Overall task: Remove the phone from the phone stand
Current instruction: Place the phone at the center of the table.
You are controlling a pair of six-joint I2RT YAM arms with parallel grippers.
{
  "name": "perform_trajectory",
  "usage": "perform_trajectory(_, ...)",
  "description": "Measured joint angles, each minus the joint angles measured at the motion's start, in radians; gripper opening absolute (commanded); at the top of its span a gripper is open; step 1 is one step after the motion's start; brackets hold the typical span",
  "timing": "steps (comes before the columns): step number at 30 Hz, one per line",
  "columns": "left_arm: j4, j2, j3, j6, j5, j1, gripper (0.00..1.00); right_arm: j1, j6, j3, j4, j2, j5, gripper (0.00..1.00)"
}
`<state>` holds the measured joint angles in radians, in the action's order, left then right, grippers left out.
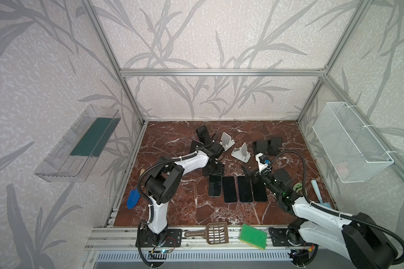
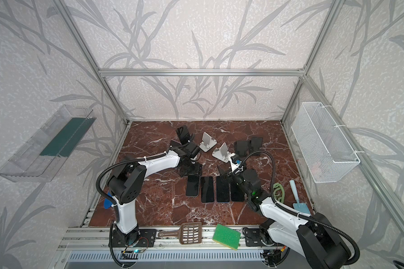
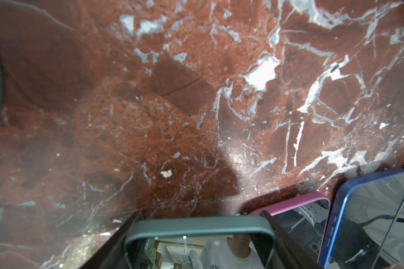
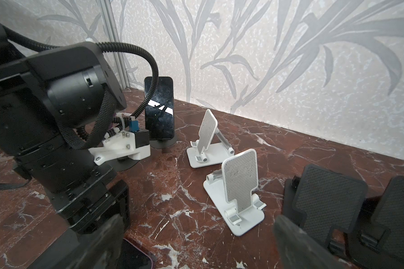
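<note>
One dark phone (image 1: 202, 134) (image 4: 159, 108) stands upright on a black phone stand (image 4: 163, 143) at the back left of the marble table. A grey-cased phone (image 3: 196, 227) (image 1: 214, 185) lies flat as the leftmost of a row. My left gripper (image 3: 200, 235) (image 1: 214, 173) points down over its far end, one finger close along each side. Whether the fingers still press the case does not show. My right gripper (image 4: 196, 244) (image 1: 248, 173) hovers open and empty at the row's right end, facing the stands.
Several phones (image 1: 237, 189) lie side by side mid-table, among them a pink one (image 3: 289, 205) and a blue one (image 3: 364, 209). Two white stands (image 1: 226, 141) (image 1: 241, 152) and black stands (image 1: 267, 145) sit behind. A sponge (image 1: 252, 236) and a scoop (image 1: 216, 233) lie on the front rail.
</note>
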<state>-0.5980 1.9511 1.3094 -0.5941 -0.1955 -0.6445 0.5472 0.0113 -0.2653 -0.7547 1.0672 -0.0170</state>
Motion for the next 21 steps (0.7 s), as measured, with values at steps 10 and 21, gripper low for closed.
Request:
perform_trajectory(10,-0.015,0.016,0.024,0.001,-0.018,0.005,0.81,0.000,0.000,0.000,0.000,0.000,0.007,0.99)
perform_trajectory(21,-0.013,0.004,0.018,0.019,0.008,0.005,0.79,0.000,0.000,0.000,0.000,0.000,0.010,0.99)
